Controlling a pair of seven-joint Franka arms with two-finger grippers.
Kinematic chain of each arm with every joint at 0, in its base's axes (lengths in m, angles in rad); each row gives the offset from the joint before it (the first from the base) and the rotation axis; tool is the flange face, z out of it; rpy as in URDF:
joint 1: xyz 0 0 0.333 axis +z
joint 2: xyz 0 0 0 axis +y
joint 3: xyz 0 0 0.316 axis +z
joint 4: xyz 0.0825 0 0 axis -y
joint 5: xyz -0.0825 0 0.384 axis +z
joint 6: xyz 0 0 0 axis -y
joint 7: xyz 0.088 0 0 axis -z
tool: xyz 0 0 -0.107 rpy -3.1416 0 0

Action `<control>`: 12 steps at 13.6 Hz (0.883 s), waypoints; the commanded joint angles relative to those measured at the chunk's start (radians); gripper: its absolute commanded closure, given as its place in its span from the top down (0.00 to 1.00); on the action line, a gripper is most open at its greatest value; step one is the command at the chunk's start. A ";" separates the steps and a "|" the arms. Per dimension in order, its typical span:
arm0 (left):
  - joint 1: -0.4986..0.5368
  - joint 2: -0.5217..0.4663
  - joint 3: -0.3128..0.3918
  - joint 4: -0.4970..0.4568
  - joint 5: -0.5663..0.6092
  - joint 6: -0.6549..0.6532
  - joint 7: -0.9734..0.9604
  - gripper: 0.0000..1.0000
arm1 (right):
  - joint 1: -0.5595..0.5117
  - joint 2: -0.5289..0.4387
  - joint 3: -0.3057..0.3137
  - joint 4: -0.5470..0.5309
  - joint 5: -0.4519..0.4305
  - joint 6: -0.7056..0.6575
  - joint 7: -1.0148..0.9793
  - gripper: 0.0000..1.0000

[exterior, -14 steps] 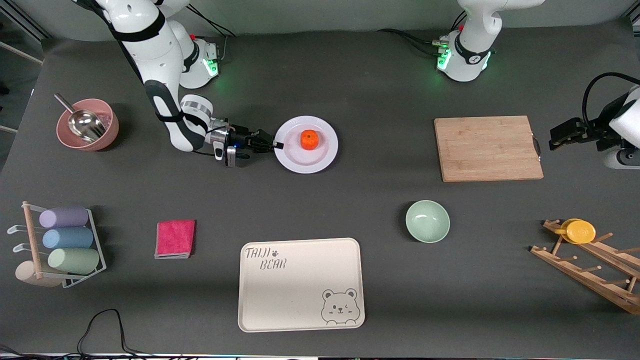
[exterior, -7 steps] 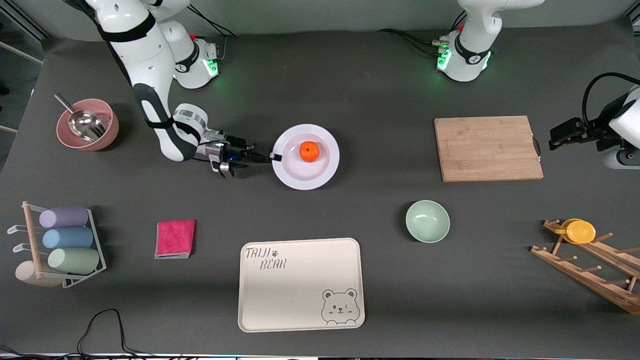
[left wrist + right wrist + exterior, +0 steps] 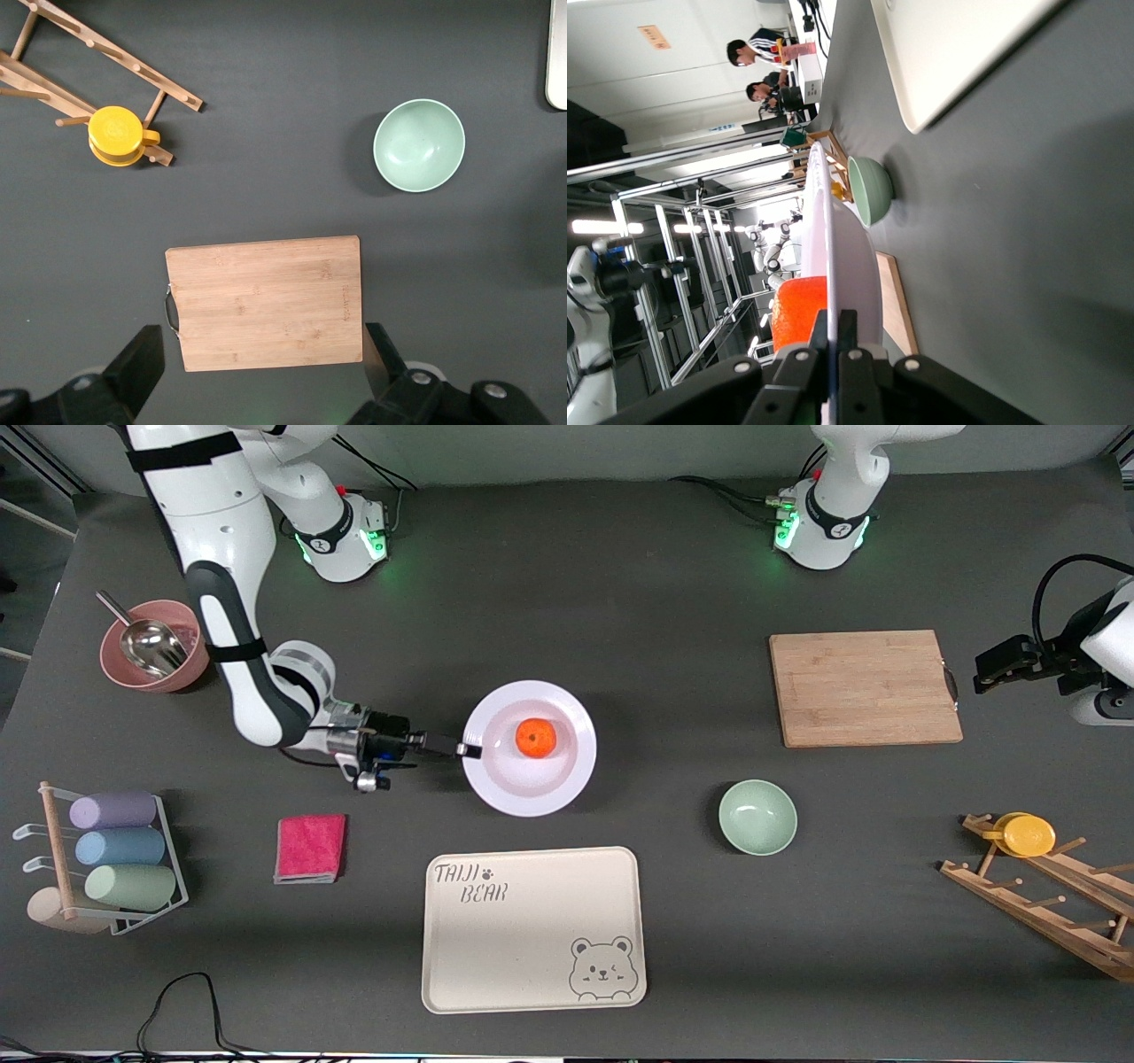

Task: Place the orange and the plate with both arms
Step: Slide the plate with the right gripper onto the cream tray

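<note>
Above the tabletop's middle, the plate is held by its rim in the pinched fingers of the right gripper, at the edge toward the right arm's end. On the plate the orange is carried, near its centre. Over the wooden cutting board, the left gripper is kept waiting, its fingers spread wide with nothing between them. Nearer the front camera, a cream tray and a green bowl are seen.

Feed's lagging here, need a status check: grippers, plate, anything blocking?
Right gripper shut on plate rim, orange riding on it. Left gripper open, waiting over cutting board. Tray nearer the camera, path unobstructed.
</note>
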 commanded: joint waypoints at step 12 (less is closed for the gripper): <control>-0.013 -0.015 0.011 -0.012 -0.007 0.002 0.013 1.00 | -0.015 0.333 -0.107 0.673 -0.160 0.012 0.446 0.00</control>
